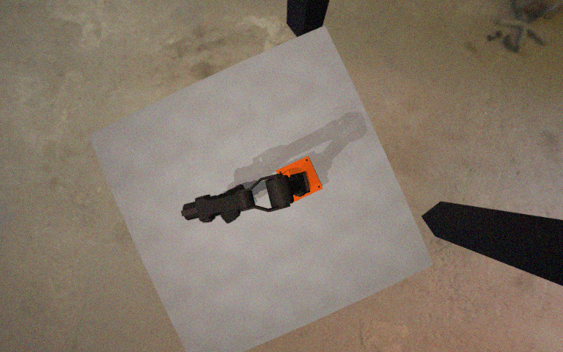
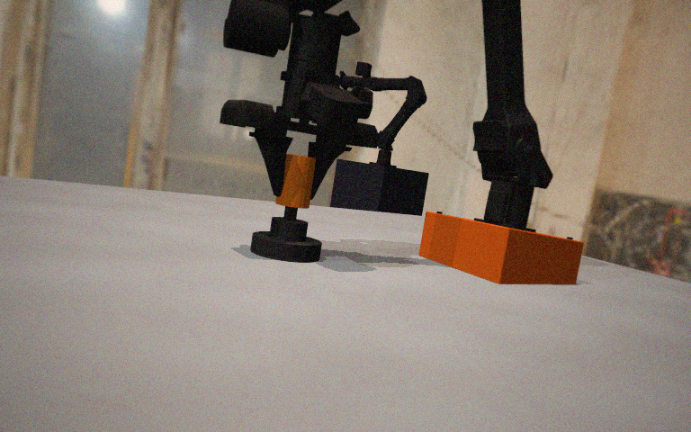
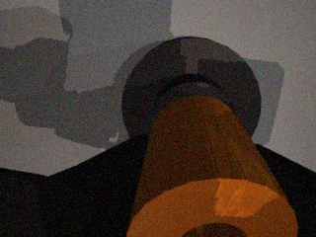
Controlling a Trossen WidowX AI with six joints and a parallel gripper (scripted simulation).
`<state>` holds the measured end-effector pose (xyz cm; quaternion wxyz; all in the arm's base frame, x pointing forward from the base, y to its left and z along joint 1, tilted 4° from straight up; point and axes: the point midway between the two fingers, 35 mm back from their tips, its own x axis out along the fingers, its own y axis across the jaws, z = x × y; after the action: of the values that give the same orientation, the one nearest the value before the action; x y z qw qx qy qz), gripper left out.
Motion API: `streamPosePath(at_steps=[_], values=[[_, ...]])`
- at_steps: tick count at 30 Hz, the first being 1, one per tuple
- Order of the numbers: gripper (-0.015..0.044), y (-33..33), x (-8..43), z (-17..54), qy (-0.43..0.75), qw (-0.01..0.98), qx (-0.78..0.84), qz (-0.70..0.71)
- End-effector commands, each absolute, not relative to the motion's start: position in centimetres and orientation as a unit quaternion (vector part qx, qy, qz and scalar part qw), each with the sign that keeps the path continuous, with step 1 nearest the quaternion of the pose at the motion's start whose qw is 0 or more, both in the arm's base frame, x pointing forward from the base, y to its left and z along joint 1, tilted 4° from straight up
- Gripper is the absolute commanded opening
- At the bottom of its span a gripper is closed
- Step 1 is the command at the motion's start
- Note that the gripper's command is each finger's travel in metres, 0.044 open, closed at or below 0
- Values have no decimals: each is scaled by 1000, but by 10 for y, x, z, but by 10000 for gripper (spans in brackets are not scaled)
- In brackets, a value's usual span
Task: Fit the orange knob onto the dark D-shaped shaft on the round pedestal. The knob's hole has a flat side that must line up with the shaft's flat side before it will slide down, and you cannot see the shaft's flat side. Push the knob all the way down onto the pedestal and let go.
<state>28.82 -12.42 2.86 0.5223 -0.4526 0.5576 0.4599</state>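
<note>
In the side view, far on the left, a bright light shines high up. Next to it a wood post stands behind the tabletop. Then comes the round pedestal, dark and flat on the tabletop, with a smaller round step on it. A thin dark shaft pokes up from the step. The orange knob is right over it, and a bit of shaft shows between the knob and the step. So the knob is not down on the pedestal. I can't tell if the tip of the shaft is inside the knob, or which way its flat side points. The jaws are pinching the knob, one on each side. To the right, a small dark arm sits on a dark box, farther back. Last comes the orange base, with the big arm going up from it.

From the top, the big arm's front end is on the left and the orange base is on the right. The big arm hides the knob and the pedestal there. A gray shadow lies beside the arm. More to the right is a thick black bar, past the edge of the tabletop.

In the close view, the knob's top hole is cut off by the bottom edge, and the knob hides the middle of the pedestal
</note>
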Motion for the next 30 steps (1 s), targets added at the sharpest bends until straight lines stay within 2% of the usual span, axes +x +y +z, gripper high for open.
streamPosePath(at_steps=[1, 11, 18, 30], values=[[0, -125, 289, 28, 557, 521, -455, 460], [0, -125, 290, 33, 555, 519, -457, 463], [0, -125, 292, 32, 506, 471, -507, 516], [0, -124, 288, 29, 506, 471, -506, 516]])
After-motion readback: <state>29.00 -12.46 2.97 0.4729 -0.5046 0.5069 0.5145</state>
